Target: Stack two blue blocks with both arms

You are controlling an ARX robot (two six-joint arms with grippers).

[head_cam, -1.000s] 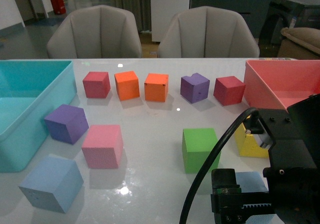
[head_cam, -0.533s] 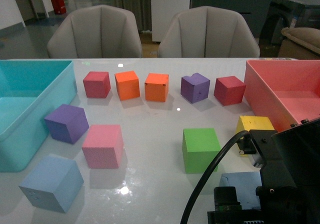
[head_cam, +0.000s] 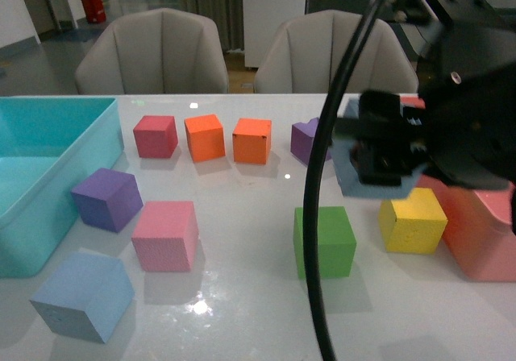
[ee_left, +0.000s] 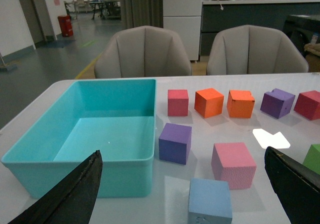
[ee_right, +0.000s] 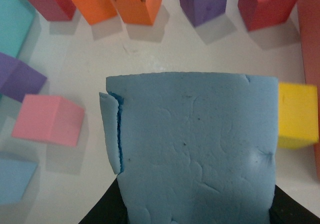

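Past the far edge of the glossy white surface (ee_left: 210, 129), two pale grey padded chairs are set side by side: one chair (ee_left: 144, 51) ahead of the left hand (ee_left: 182, 154), the other chair (ee_left: 257, 49) ahead and off to its right. Behind them a dark curtain (ee_left: 142, 4), a white drawer cabinet (ee_left: 182, 6) and a dark counter (ee_left: 250, 11) are seen. Far to the hand's left, a grey floor (ee_left: 40, 64) marked with a yellow line (ee_left: 86, 69) is seen, with a red bin (ee_left: 65, 25) by a white wall (ee_left: 35, 9). A bright patch of light (ee_left: 270, 138) is reflected on the surface.
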